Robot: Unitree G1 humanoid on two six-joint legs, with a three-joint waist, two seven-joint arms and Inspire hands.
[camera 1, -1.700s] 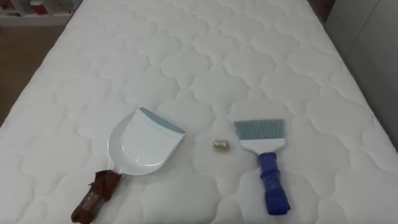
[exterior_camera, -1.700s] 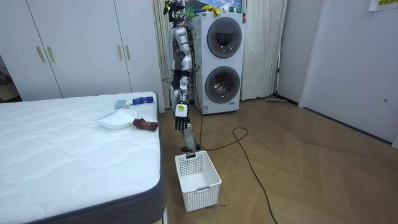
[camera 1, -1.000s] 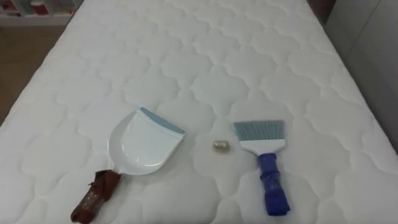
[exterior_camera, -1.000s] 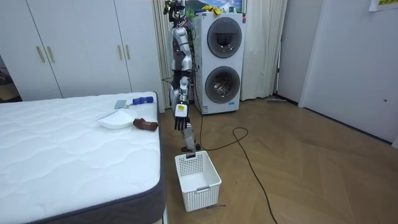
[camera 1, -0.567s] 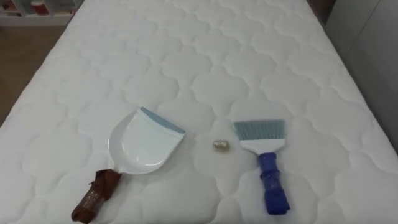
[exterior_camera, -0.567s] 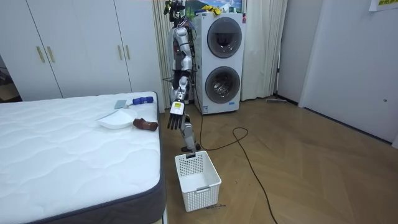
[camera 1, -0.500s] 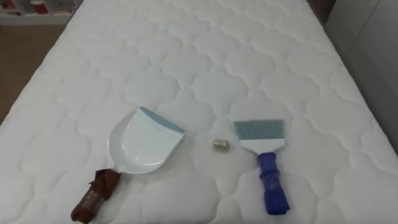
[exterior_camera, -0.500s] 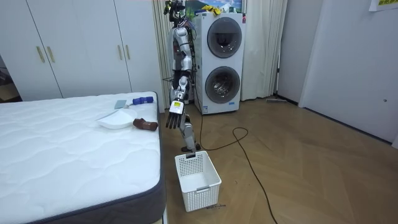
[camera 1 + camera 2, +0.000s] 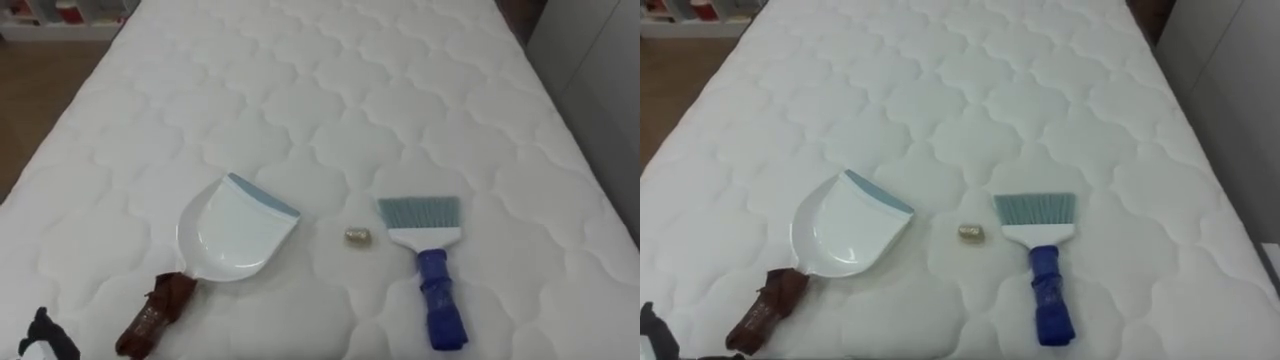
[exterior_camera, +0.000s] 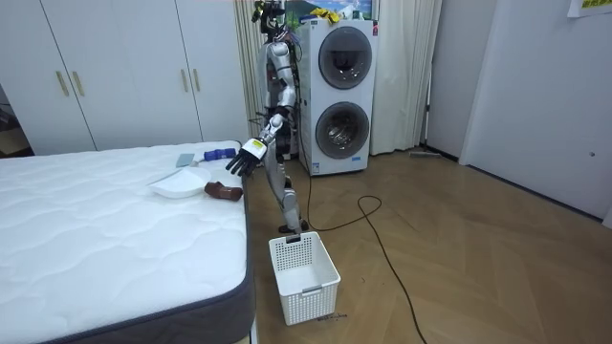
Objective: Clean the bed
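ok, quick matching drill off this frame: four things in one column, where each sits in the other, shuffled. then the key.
Things:
1. white plastic dustpan with a brown wrapped handle
2. brush with a blue handle and grey-blue bristles
3. small gold crumpled scrap
4. white slatted basket

Places:
A. on the wooden floor, beside the bed
B. between the two tools
C. on the white quilted mattress, to the robot's right of the scrap
D. on the mattress, to the robot's left of the scrap

Pairs: 1-D, 2-C, 3-B, 4-A
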